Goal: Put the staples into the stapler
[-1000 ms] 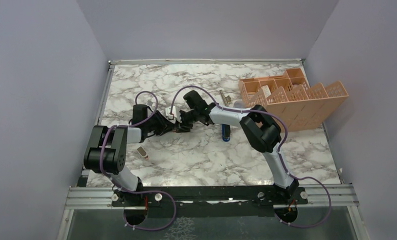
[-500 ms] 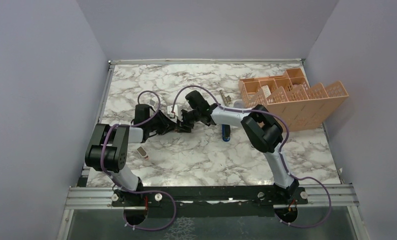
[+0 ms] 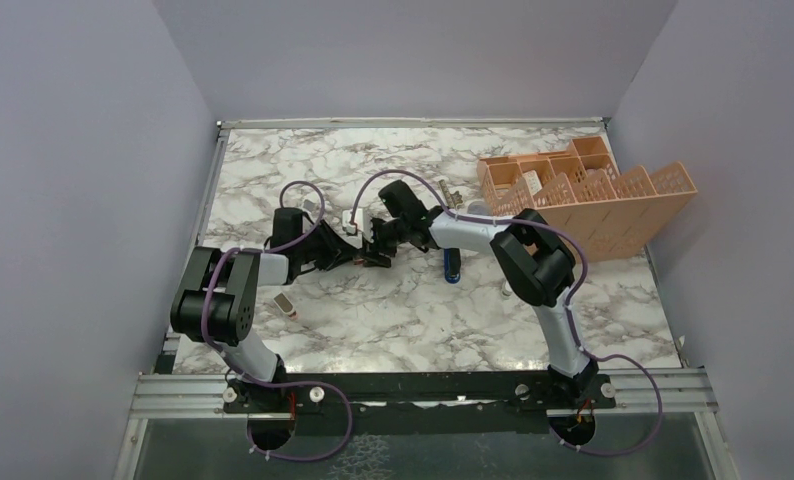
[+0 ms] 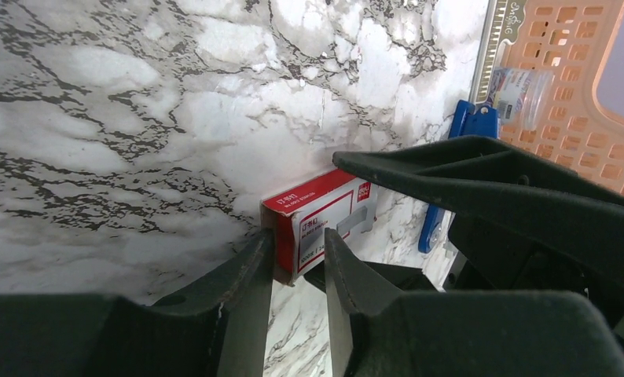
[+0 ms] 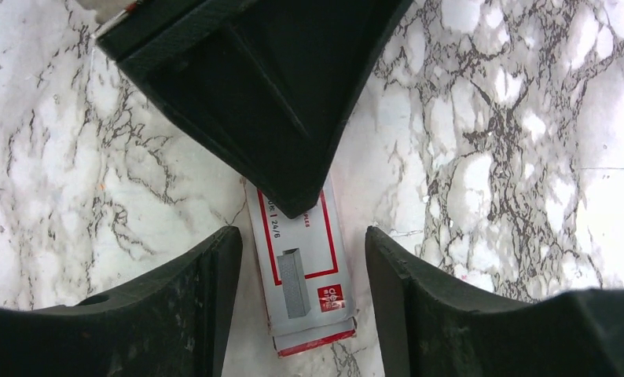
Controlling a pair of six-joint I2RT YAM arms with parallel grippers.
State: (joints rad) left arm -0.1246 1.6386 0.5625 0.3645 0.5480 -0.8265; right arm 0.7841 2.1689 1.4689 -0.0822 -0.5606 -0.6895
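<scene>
Your left arm (image 3: 235,285) reaches forward and to the right, and your left gripper (image 4: 297,253) sits low with both fingers pressed against the staple box (image 4: 324,216). Your right arm (image 3: 533,262) bends leftward to meet it. Your right gripper (image 5: 301,247) faces it tip to tip, jaws spread and clear of the box on both sides.

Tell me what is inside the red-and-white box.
Nothing inside shows: the box looks closed, pinched at one end by the left gripper. Only the printed picture on its face is visible; its contents are covered by the cardboard.
</scene>
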